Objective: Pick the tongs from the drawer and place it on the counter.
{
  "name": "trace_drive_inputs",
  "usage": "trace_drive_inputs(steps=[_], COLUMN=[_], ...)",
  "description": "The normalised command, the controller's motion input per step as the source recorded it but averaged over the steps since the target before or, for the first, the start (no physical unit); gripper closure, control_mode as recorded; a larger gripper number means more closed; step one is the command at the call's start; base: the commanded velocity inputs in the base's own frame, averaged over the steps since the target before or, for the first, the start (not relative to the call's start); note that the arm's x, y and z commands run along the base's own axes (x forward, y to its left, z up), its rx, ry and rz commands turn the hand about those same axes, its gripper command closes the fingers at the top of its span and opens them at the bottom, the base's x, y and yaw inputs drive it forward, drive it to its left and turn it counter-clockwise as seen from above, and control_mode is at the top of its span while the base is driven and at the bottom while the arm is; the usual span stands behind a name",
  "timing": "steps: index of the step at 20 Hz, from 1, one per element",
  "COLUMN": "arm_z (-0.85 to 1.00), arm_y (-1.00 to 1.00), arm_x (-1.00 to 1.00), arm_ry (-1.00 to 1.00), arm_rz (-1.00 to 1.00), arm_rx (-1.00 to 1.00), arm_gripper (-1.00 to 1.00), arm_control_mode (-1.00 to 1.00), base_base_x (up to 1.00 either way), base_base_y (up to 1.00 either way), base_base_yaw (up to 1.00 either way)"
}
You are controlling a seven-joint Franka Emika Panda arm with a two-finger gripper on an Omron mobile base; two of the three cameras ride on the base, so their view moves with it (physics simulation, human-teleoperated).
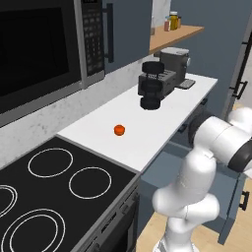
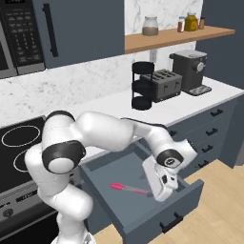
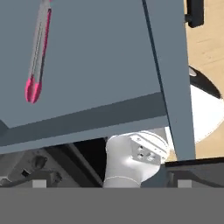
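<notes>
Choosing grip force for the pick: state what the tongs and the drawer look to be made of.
Tongs: grey arms, likely metal, with glossy pink tips and edging, perhaps silicone. Drawer: matte slate-blue panels, uniform colour without grain, probably painted wood or laminate; the render leaves that open.

I see a small orange ball [image 1: 119,130] lying near the black stovetop [image 1: 59,197]. Further along sit a toaster [image 2: 164,84], a coffee machine [image 2: 190,71] and a black tiered stand [image 2: 142,85]; jars [image 2: 150,25], possibly spices, line the wooden shelf [image 2: 167,39].
</notes>
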Motion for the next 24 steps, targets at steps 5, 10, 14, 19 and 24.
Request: trace_drive_inputs(steps=[5,10,14,19,24], arm_z=[-0.01,-0.16,-0.60,-0.68,-0.50], arm_y=[0.36,0.01,0.00,-0.20,-0.25], arm_x=[0.52,0.64,0.26,0.06,0.00], arm_ry=[0.19,0.26,0.19,0.11,0.08], arm_rz=[-0.57,-0.21,-0.02,0.00,0.00], arm_rx=[-0.07,-0.03,0.00,0.00,0.00], arm_gripper=[-1.00,-1.00,-1.00,-1.00,-1.00], arm_control_mode=[-1.00,-1.00,-1.00,-1.00,-1.00], base_base_x=[0.00,0.00,0.00,0.00,0.00], base_base_y=[0.00,0.00,0.00,0.00,0.00], base_base_yaw=[0.00,0.00,0.00,0.00,0.00])
